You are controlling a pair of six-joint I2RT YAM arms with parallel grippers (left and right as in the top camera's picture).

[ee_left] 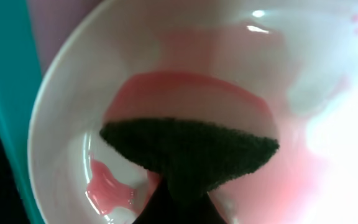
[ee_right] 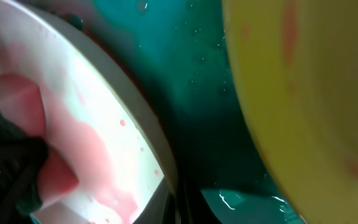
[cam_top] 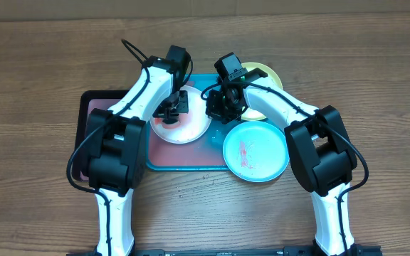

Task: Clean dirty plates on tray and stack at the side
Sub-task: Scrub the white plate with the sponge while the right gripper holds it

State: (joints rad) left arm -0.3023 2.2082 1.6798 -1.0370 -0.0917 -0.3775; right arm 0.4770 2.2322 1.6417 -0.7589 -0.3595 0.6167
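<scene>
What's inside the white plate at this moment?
A dark sponge sits in the white plate among pink-red smears. The plate surface beneath the sponge is covered, so unseen.

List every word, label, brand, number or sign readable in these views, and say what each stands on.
No text can be read in any view.
Round white plastic plate, round light blue plastic plate, round lime-green plastic plate, large rectangular teal-blue plastic tray: no print, only reddish smears.
Black and white arm housings: no marking legible at this size.
</scene>
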